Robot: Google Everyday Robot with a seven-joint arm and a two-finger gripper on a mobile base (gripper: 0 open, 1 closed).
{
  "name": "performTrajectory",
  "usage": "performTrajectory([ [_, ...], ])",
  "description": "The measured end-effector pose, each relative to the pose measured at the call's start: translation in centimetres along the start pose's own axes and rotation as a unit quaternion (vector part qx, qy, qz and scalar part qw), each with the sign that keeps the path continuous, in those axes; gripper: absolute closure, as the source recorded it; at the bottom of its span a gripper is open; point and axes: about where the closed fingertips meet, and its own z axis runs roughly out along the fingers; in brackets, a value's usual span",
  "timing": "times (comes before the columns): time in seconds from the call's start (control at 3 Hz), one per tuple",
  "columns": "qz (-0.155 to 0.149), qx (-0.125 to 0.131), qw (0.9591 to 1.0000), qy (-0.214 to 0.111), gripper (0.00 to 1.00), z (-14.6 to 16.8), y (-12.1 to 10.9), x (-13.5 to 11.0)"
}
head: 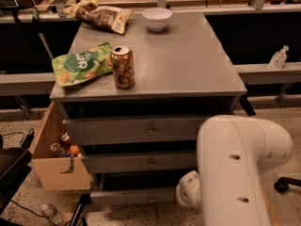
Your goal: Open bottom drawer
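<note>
My gripper (188, 196) hung low at the right end of the shut bottom drawer (131, 196); whether it was open or closed, I cannot tell. Missing the small knob (151, 199), it could have slipped off or snagged the middle drawer (141, 162).

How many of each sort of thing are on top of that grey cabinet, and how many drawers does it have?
Snack bags: 2 (green bag, brown bag)
Can: 1
Bowl: 1
Drawers: 3 (top drawer, middle drawer, bottom drawer)
Total: 7
The gripper is just left of the white arm at lower right, in front of the drawers.
</note>
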Motion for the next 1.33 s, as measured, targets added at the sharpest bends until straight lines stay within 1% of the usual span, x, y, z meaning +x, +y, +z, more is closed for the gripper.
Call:
performTrajectory([
  [0.33, 0.014, 0.074, 0.997, -0.019, 1.0, 0.7, -2.4, -0.4],
  [0.67, 0.024, 0.145, 0.9883, -0.041, 1.0, 0.7, -4.9, 0.5],
  [1.0, 0.032, 0.175, 0.9826, -0.053, 1.0, 1.6, -7.3, 1.5],
  [1.33, 0.032, 0.175, 0.9826, -0.053, 1.0, 1.6, -7.3, 1.4],
])
